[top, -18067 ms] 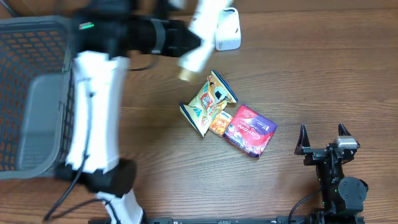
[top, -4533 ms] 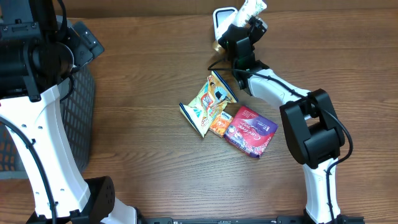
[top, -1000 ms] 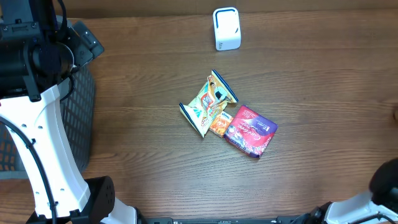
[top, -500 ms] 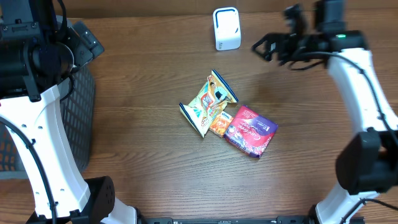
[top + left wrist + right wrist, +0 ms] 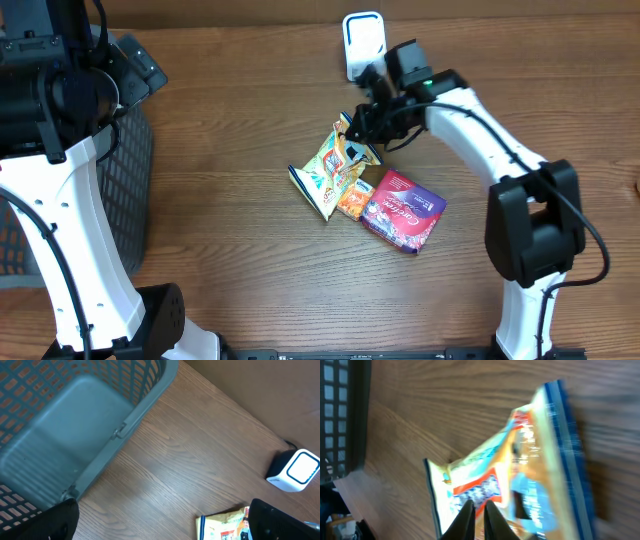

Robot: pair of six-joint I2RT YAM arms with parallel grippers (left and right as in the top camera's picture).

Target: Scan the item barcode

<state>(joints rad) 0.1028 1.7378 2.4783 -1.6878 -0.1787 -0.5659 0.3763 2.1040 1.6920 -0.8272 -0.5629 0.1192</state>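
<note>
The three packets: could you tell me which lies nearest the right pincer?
The yellow bag with blue edges; the right pincer is at its top corner, the orange packet and purple packet lie beyond.

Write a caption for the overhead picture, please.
Right hand, shut, at the snack bag's top corner, near the white scanner.

Scanner [image 5: 362, 38]: small white box with rounded corners and a pale front window, upright at the far edge of the table [image 5: 250, 280], about centre.

Snack bag [image 5: 335, 165]: cream-yellow foil with orange-red print and blue sealed edges. Crumpled, lying slantwise at mid-table, one sealed end pointing far-right toward the scanner, the other near-left. Well apart from the scanner.

Orange packet [image 5: 352, 198]: small, flat, tucked against the bag's near-right side and touching it.

Purple packet [image 5: 403, 208]: magenta-purple pouch with pale script lettering, flat, turned at an angle, right of the orange packet and touching it.
</note>
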